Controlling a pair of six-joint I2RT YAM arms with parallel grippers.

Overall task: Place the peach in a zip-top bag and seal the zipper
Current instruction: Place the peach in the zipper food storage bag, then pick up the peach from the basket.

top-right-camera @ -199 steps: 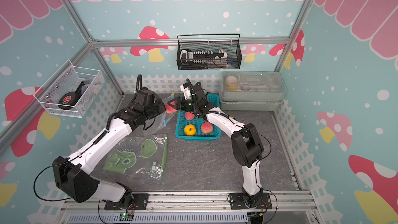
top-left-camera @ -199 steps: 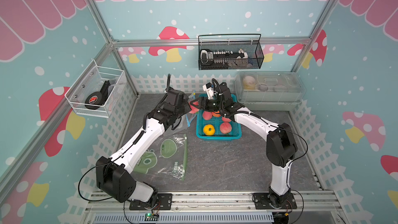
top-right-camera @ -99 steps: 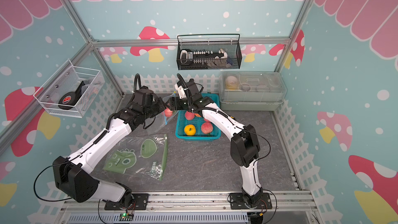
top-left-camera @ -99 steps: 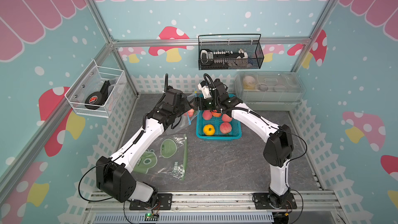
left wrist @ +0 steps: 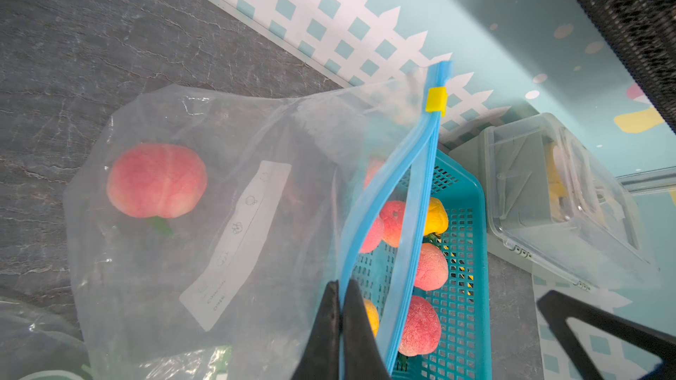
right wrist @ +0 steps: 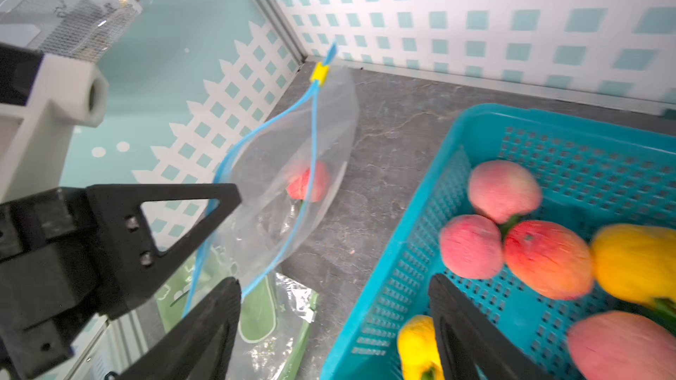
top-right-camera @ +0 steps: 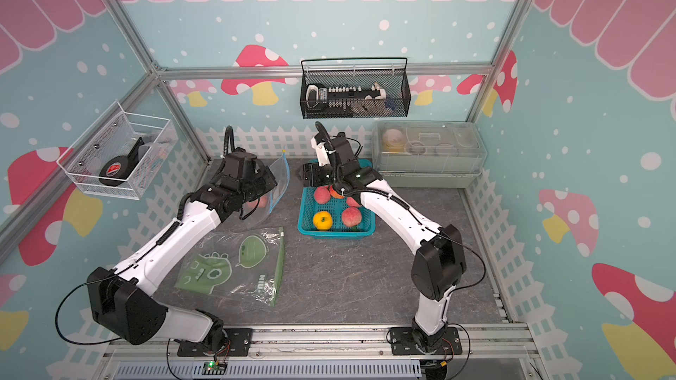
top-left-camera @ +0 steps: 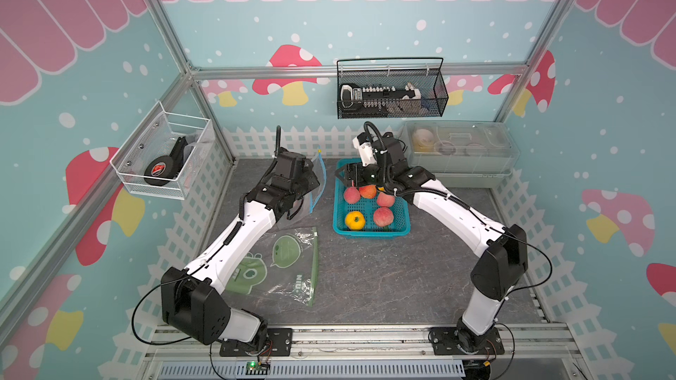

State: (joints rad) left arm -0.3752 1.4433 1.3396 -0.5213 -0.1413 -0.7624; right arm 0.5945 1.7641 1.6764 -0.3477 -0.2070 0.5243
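Observation:
My left gripper [left wrist: 342, 286] is shut on one lip of a clear zip-top bag [left wrist: 226, 213] and holds it up off the table. The bag's blue zipper [left wrist: 417, 191] gapes open, with its yellow slider [left wrist: 437, 98] at the far end. One peach [left wrist: 156, 184] lies inside the bag, and it also shows through the plastic in the right wrist view as the peach [right wrist: 311, 180]. My right gripper [right wrist: 333, 281] is open and holds nothing. It hovers between the bag's mouth and the teal basket [top-left-camera: 369, 231]. In both top views the bag [top-left-camera: 317, 180] hangs left of the basket.
The basket holds several more peaches [top-left-camera: 383, 216] and a yellow fruit [top-left-camera: 355, 221]. A second bag with green print [top-left-camera: 289, 268] lies flat on the table under my left arm. A clear lidded box [top-left-camera: 461, 148] stands at the back right. Wire baskets [top-left-camera: 391, 93] hang on the walls.
My right gripper has opened wider and let the peach go into the bag. It has then drawn back from the bag's mouth towards the basket. The left gripper keeps its hold.

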